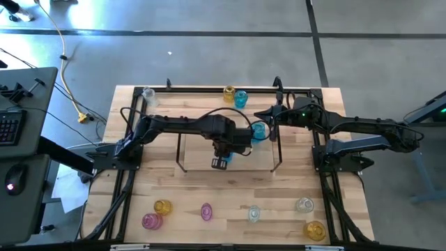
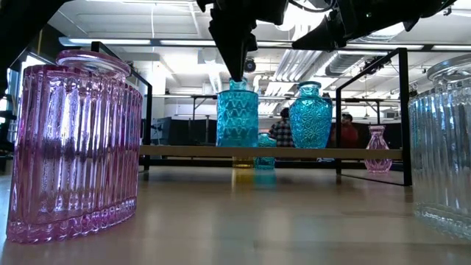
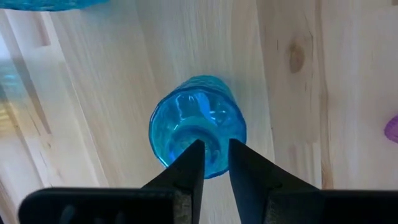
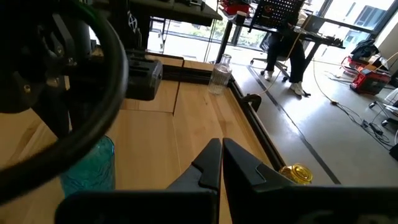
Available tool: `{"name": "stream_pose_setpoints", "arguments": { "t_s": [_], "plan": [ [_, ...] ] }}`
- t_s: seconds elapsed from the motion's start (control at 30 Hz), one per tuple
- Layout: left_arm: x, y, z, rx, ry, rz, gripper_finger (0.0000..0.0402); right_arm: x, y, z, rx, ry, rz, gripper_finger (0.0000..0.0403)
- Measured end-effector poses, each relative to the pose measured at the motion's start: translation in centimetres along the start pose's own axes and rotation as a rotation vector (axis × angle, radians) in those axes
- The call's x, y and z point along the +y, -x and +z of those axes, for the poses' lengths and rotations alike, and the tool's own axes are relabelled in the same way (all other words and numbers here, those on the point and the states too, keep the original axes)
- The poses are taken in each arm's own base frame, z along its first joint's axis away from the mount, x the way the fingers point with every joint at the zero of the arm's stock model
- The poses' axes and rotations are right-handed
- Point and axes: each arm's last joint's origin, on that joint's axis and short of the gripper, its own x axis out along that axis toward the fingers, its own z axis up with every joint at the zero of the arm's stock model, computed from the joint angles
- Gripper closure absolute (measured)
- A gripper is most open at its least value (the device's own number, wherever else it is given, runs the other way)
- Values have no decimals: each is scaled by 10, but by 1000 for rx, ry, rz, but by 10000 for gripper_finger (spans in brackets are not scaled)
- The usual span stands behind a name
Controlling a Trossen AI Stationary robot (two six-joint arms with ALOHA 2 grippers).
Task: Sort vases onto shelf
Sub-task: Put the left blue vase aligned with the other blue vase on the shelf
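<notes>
My left gripper point(image 1: 221, 162) point(image 3: 216, 163) reaches down over the shelf point(image 1: 195, 150), a light-wood board point(image 2: 184, 152) with dark wire end frames. It is slightly open over a cyan vase point(image 3: 196, 124) point(image 2: 237, 118). A second, rounder cyan vase point(image 1: 259, 130) point(image 2: 310, 115) stands on the shelf's right part. My right gripper point(image 1: 268, 115) point(image 4: 221, 152) hovers shut above the shelf's far right end and touches nothing. Other vases stand on the tabletop. My left gripper has its two fingers just above the cyan vase's narrow neck point(image 3: 215, 144). It comes from above, pointing down. The vase stands upright with its base on the shelf board point(image 2: 237, 146).
Along the far edge stand a clear vase point(image 1: 148, 94), a yellow one point(image 1: 229, 90) and a cyan one point(image 1: 241, 97). The near edge holds yellow point(image 1: 162, 206), pink point(image 1: 151, 222) point(image 1: 206, 211), clear point(image 1: 254, 213) point(image 1: 304, 204) and yellow point(image 1: 315, 230) vases. A small pink vase point(image 2: 377, 149) shows behind the shelf.
</notes>
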Motion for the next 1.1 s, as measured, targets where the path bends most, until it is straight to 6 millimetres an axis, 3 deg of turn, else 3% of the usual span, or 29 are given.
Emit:
{"name": "stream_pose_setpoints", "arguments": {
  "t_s": [0.27, 1.1],
  "plan": [
    [1, -5, 1, 4, -15, 29, 326, 0, 0, -1, 6, 0, 1, 403],
    [-9, 25, 5, -106, -29, 60, 325, 1, 0, -3, 31, 4, 8, 403]
  ]
}}
